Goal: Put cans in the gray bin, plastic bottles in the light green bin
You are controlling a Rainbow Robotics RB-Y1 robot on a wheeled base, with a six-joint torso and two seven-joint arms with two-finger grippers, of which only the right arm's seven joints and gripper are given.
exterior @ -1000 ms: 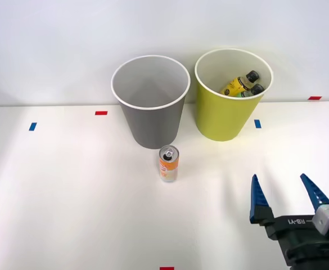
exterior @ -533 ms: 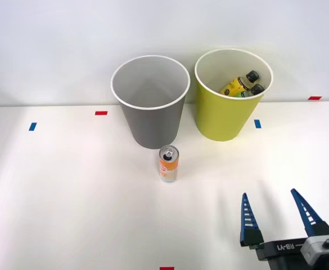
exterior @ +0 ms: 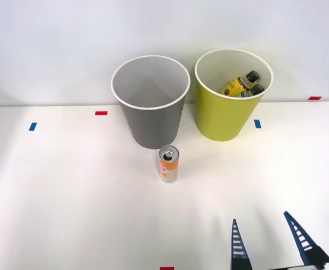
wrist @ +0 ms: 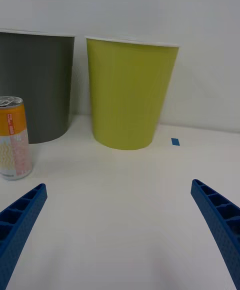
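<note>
Front view: can (exterior: 168, 163) upright on table (exterior: 68, 197), pull tab up, just before gray bin (exterior: 151, 107); two bottles (exterior: 242, 84) leaning inside green bin (exterior: 229, 112); right gripper (exterior: 268, 239) released, empty.
Wrist view: can (wrist: 15, 145) upright, long axis vertical, beside gray bin (wrist: 37, 85).

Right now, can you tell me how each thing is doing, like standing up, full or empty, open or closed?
can: upright on the table, not held
gray bin: upright, nothing visible inside
light green bin: upright, holding bottles
plastic bottles: leaning inside the light green bin
right gripper: open, holding nothing
</note>
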